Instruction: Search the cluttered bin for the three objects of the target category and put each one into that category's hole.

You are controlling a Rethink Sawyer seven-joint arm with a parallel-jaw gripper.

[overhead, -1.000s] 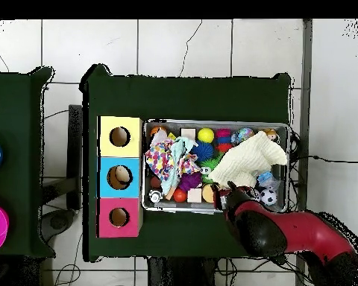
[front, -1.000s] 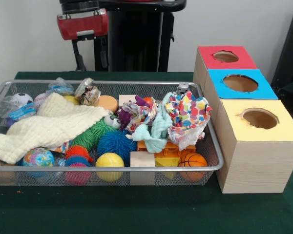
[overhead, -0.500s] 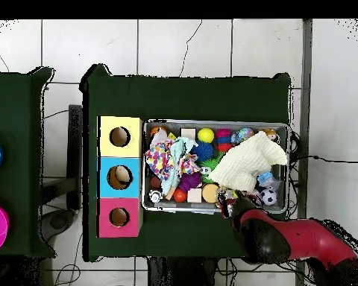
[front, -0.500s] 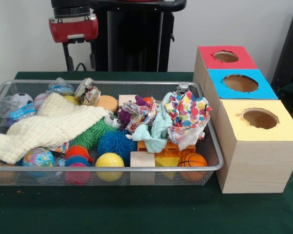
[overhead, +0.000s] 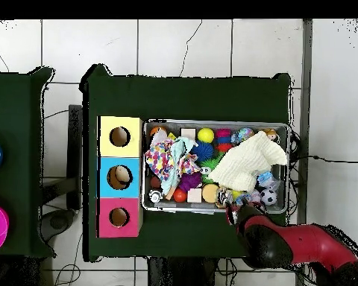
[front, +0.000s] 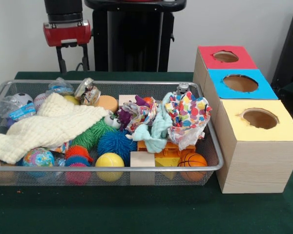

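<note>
Front view: gripper [front: 72,59] is down low behind the wire bin [front: 136,168], its two thin fingers [front: 61,62] spread apart and holding nothing, well clear of the contents. Within the bin: cream cloth [front: 44,127] over the left half, yellow ball [front: 109,163] at the front rim, basketball [front: 192,161] at the front right corner, patterned cloth [front: 189,117] at the right end. Beside the bin's right end stand three boxes in a row, yellow box [front: 256,146] nearest, blue box [front: 240,84] and red box [front: 224,57] behind it, each with a hole on top.
</note>
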